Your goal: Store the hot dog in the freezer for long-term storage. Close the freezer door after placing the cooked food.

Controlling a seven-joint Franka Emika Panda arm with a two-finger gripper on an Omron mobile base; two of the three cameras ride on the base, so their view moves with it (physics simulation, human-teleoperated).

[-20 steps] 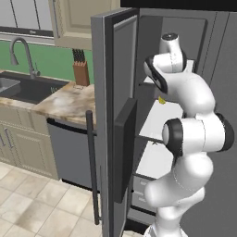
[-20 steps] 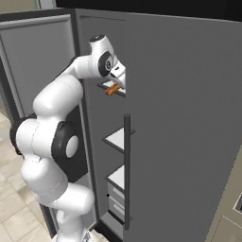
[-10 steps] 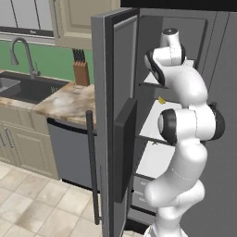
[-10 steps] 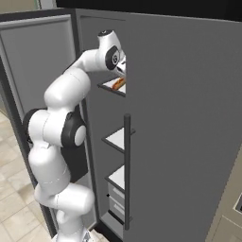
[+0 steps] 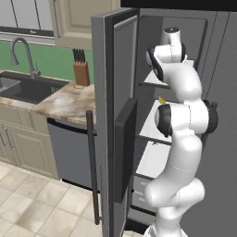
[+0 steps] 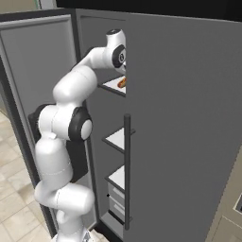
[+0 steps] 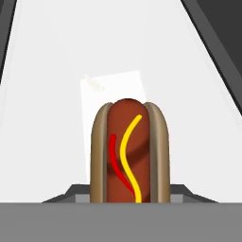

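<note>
White shelf (image 7: 56, 61) lies bare past the hot dog (image 7: 130, 151) — freezer door (image 5: 115, 115) wide open.

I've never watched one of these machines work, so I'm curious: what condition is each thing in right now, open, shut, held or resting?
freezer door: swung wide open.
freezer: open, white shelves showing.
fridge door: shut.
hot dog: held in the pincer over an upper white shelf.
pincer: shut on the hot dog.
small yellow food item: lying on a lower shelf.
dishwasher: shut.
</note>
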